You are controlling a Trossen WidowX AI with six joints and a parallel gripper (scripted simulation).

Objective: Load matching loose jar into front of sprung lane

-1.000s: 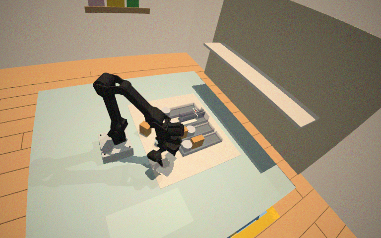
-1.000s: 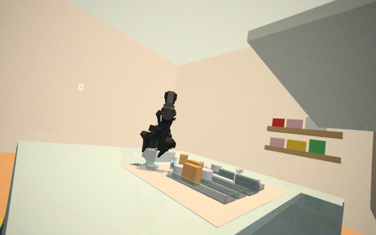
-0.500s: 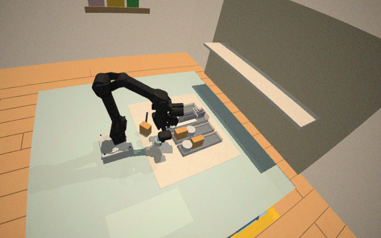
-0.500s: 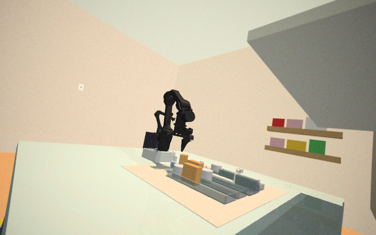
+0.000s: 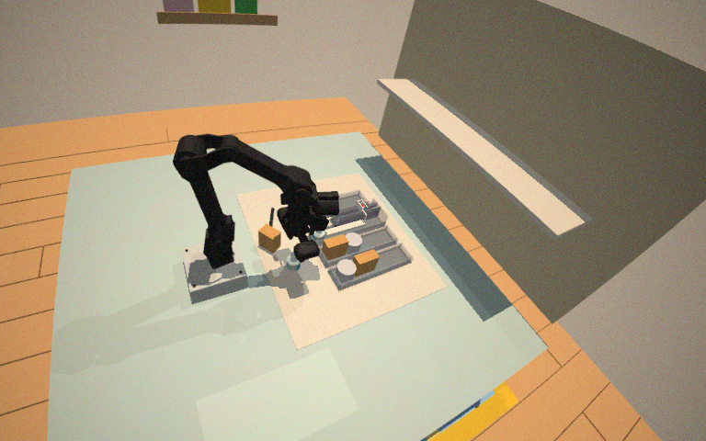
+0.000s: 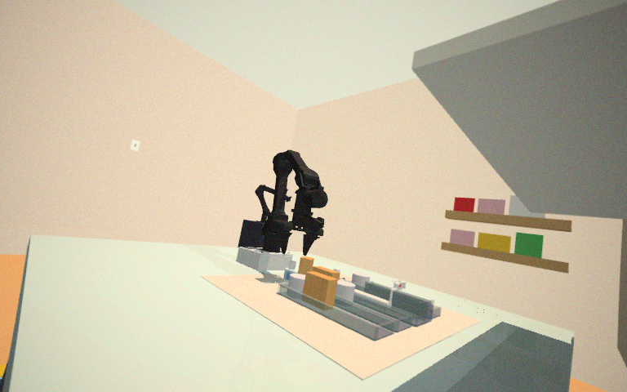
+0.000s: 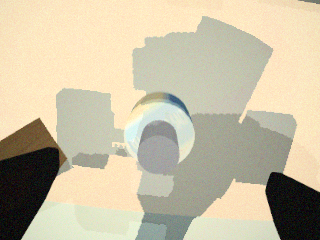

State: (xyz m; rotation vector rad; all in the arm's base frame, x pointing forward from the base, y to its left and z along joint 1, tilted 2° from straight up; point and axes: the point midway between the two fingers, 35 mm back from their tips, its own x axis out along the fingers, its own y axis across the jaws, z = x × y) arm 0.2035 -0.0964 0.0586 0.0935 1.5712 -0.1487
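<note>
The loose jar (image 5: 292,264) (image 6: 287,275) (image 7: 160,111) stands upright on the pale mat, with a narrow grey lid and a blue-and-white body. My gripper (image 6: 295,253) (image 7: 164,171) is open and empty, pointing down above this jar. In the wrist view the jar lies between the two wide-apart fingertips, well below them. Another jar (image 5: 319,234) stands at the near end of the sprung lane, beside a pale strip (image 5: 346,227); the arm partly covers it in the top view. The pusher plate cannot be made out.
A loose orange box (image 5: 269,238) (image 6: 305,265) (image 7: 35,140) stands beside the loose jar, near a thin black post (image 5: 271,217). Neighbouring lanes hold orange boxes (image 5: 335,247) (image 5: 365,262) and white round tubs (image 5: 347,266) (image 5: 353,239). A red-and-white marker (image 5: 362,204) (image 6: 399,285) stands farther back.
</note>
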